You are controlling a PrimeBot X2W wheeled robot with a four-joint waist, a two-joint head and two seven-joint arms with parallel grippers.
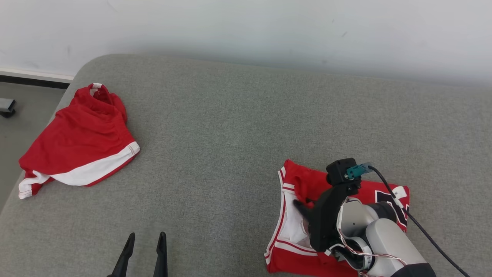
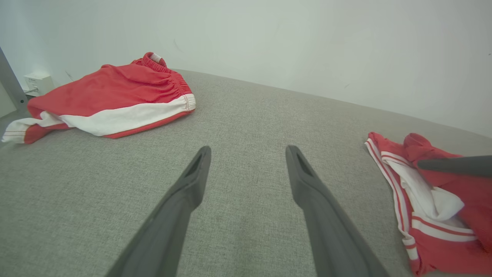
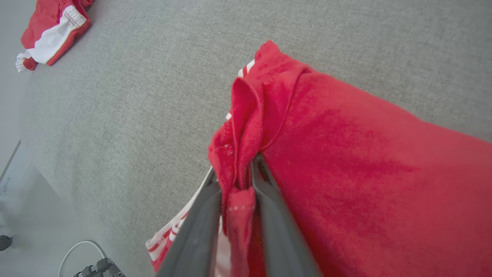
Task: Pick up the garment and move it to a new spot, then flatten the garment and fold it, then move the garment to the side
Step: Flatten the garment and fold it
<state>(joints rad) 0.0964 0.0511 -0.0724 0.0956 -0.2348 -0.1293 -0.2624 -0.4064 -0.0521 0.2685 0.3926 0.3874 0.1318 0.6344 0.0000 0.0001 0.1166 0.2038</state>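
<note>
Head view. Shows a grey fabric-covered counter (image 1: 230,134) backed by a pale wall (image 1: 246,27). Finds the task's garment, a red sports jersey with white-and-red striped trim and black print (image 1: 303,181), lying partly folded at the near right of the counter. Puts the right gripper (image 1: 299,204) down on the jersey's left part, with a pale forearm and a black cable (image 1: 421,229) over the cloth. Shows the left gripper (image 1: 147,234) at the bottom edge, left of the jersey and well apart from it, jaws apart with nothing between. Places a pair of red shorts with a white band (image 1: 77,142) at the counter's far left edge, well apart from the jersey.

Left wrist view. Looks along the left gripper (image 2: 248,150) over bare counter (image 2: 250,115), jaws wide apart and empty. Has the shorts (image 2: 115,84) at the upper left and the jersey (image 2: 453,184) at the right edge, one dark finger (image 2: 457,165) of the right gripper across it.

Right wrist view. Shows the right gripper (image 3: 238,173) with jaws clamped on a raised fold of the jersey (image 3: 365,161), red cloth pinched between the two fingers. Leaves the rest of the jersey spreading rightward on the counter (image 3: 134,96). Sets the shorts (image 3: 54,30) in the top left corner.
</note>
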